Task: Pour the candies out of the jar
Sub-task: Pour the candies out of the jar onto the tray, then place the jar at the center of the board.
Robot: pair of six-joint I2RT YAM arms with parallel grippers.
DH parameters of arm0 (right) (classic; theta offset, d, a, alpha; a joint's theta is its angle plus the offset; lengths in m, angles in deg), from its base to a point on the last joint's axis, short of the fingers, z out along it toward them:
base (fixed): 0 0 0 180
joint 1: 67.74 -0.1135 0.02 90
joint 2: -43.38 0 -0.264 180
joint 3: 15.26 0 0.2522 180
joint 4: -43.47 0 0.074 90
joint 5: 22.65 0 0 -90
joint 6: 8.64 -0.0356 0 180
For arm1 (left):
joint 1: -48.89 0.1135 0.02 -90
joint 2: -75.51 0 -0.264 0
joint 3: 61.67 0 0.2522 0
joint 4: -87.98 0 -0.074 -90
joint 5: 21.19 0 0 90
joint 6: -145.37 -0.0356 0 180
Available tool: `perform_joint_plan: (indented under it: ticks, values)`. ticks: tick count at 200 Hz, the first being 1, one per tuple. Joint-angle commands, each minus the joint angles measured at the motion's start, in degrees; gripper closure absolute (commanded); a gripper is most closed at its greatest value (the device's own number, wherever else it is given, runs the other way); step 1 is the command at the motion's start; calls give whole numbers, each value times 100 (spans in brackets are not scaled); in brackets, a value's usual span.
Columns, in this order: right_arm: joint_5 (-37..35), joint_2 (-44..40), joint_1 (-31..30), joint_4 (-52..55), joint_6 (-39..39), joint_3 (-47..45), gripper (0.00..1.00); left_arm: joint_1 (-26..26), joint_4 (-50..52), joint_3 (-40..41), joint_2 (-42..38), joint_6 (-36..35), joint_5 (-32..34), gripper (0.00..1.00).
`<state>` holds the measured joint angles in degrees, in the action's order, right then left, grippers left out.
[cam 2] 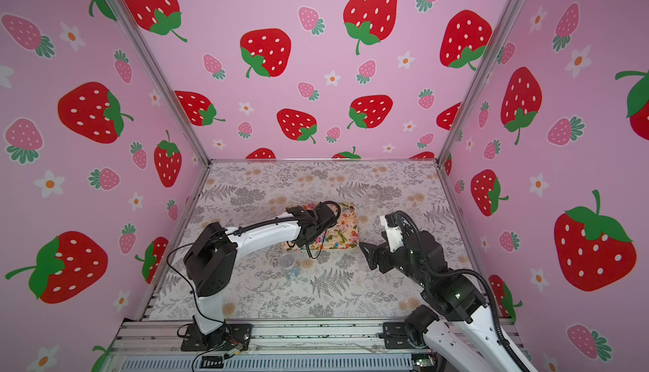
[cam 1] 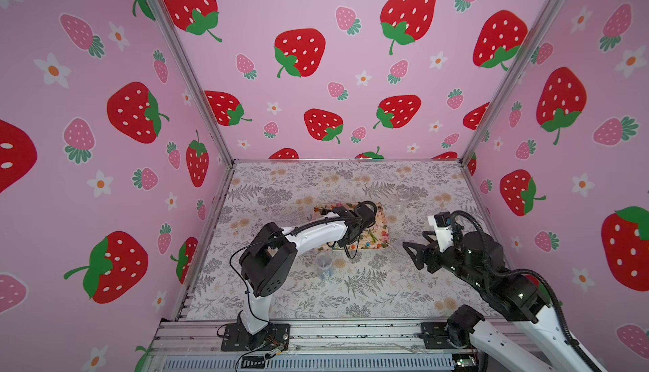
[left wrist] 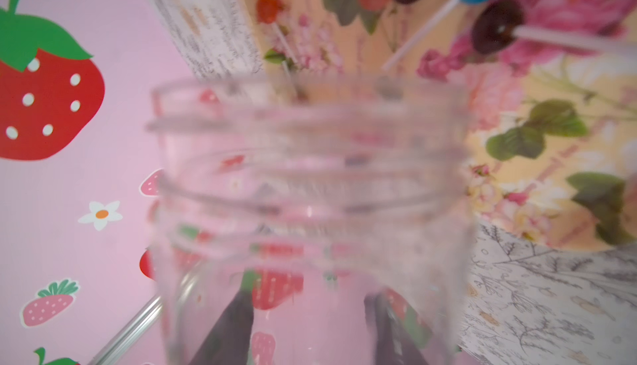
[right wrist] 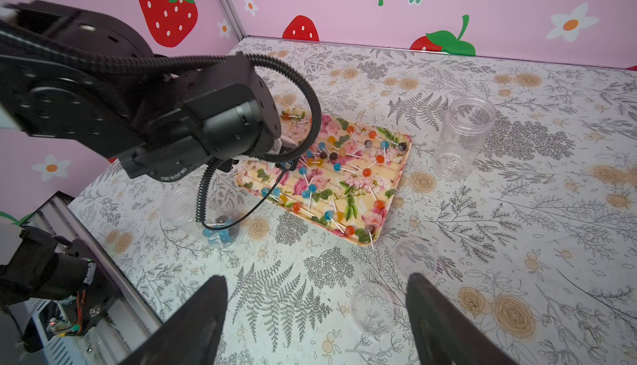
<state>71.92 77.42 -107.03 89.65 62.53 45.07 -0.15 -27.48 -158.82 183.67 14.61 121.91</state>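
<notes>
Clock directions are read in the top views, with the tray (right wrist: 391, 180) at the dial centre and 12 o'clock toward the back wall.

1. Left gripper (left wrist: 312, 296): closed on a clear held jar (left wrist: 310, 173). The dark fingers (left wrist: 227, 325) clamp the jar body from both sides. The threaded open mouth points toward the tray. In both top views the left arm reaches over the tray and hides the jar.

2. Candies (right wrist: 337, 166): scattered across the floral tray. They are small lollipops with white sticks and heads in blue, orange, red and dark colours. A few lie close to the mouth of the held jar.

3. Right gripper (right wrist: 315, 277): jaws spread wide, holding nothing. It hangs above the table (cam 1: 351, 293) between 3 and 4 o'clock, apart from the tray.

4. Two clear lids (right wrist: 372, 308) lie flat on the table near the right gripper.

5. A second jar (cam 1: 325, 265) sits at 7 o'clock, just beside the tray, with blue and dark candies inside.

6. A third jar (right wrist: 462, 135) stands upright at 2 o'clock, mouth up, apart from the tray.
</notes>
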Motion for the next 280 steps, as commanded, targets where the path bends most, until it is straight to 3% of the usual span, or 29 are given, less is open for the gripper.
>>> perform_joint_plan:
  ticks: [1, 57, 115, 146, 180, 243, 280]
  values:
    - [680, 471, 340, 113, 158, 613, 17, -43, 707, -256, -444, 842, -424, 55]
    - [2949, 1995, 1623, 48, 39, 1994, 20, -37, 310, 12, -1754, 1907, -2056, 55]
    - [4646, 3713, 1634, 253, 25, 3147, 29, 67, -945, 614, -3120, 2295, -4527, 56]
    - [4921, 4262, 1414, 332, 42, 3553, 30, 316, -1527, 951, -3605, 2453, -5606, 56]
    - [5176, 4593, 1170, 214, -86, 3694, 38, 573, -2102, 1337, -3916, 2457, -6834, 56]
    - [5253, 4939, 763, 440, -18, 4024, 52, 836, -2133, 1394, -3891, 2287, -7400, 56]
    - [5196, 5079, 518, 724, 165, 4200, 55, 1014, -2336, 1490, -3908, 2335, -7664, 56]
